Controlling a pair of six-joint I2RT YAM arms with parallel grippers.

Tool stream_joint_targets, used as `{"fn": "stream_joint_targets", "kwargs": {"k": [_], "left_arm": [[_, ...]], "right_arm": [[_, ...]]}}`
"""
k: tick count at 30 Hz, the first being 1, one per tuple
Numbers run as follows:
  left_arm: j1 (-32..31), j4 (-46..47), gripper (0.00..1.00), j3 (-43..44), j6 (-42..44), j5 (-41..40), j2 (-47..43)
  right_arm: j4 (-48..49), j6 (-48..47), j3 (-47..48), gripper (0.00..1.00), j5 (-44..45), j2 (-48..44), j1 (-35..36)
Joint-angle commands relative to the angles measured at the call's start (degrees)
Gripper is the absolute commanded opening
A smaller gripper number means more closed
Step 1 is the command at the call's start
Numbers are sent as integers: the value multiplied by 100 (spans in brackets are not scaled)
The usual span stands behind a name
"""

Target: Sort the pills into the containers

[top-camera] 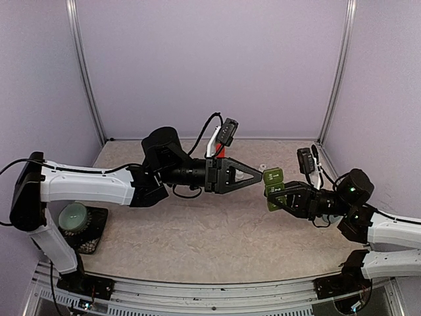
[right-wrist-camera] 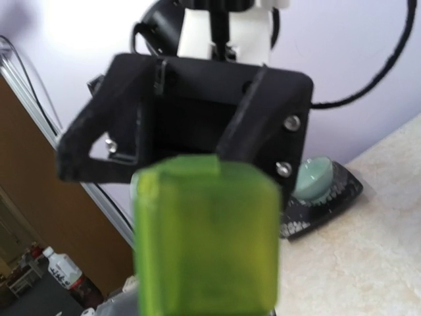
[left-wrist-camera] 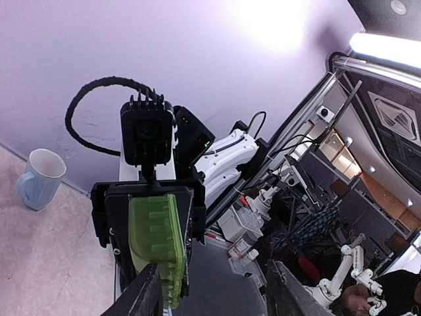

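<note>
The containers (top-camera: pixel 273 185), a green strip of lidded compartments, hang above the table with my right gripper (top-camera: pixel 281 197) shut on their lower part. In the right wrist view the containers (right-wrist-camera: pixel 205 240) fill the bottom centre, blurred, and hide my own fingers. My left gripper (top-camera: pixel 258 176) reaches in from the left, its tips at the strip's top compartment. In the left wrist view the containers (left-wrist-camera: pixel 154 240) sit against my left finger (left-wrist-camera: pixel 143 296), while the other finger (left-wrist-camera: pixel 289 293) stands well apart, so the jaws are open. I see no pills for certain.
A pale blue mug (left-wrist-camera: pixel 39 178) stands by the right wall. A teal bowl (top-camera: pixel 74 215) rests on a dark mat (top-camera: pixel 92 230) at the near left. A red and white object (top-camera: pixel 218 148) shows behind my left arm. A tiny pale speck (top-camera: pixel 262 166) lies near the fingertips.
</note>
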Motion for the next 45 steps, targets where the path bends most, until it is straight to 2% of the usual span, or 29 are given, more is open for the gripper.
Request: {"fn": "stream_joint_targets", "kwargs": {"k": [1,18,24,31,45], "left_arm": [[-94,432,53,271,-207,-19,183],[-167,1426,49,90,-486,-166,272],[-171,1399,48,130,-513,-160,365],[-134,1102,48,72,-254,-516,308],[-189,1109,47,329,-328,-401,597]], "right_arm": [[649,183,-119,0,76,49,-1],[664,23,-382,0,451,-181,0],[793,90,-380,0,372,-187,0],[1216,263,-452,0,246,-266,0],[1484,321,-424,0,237,-28,0]]}}
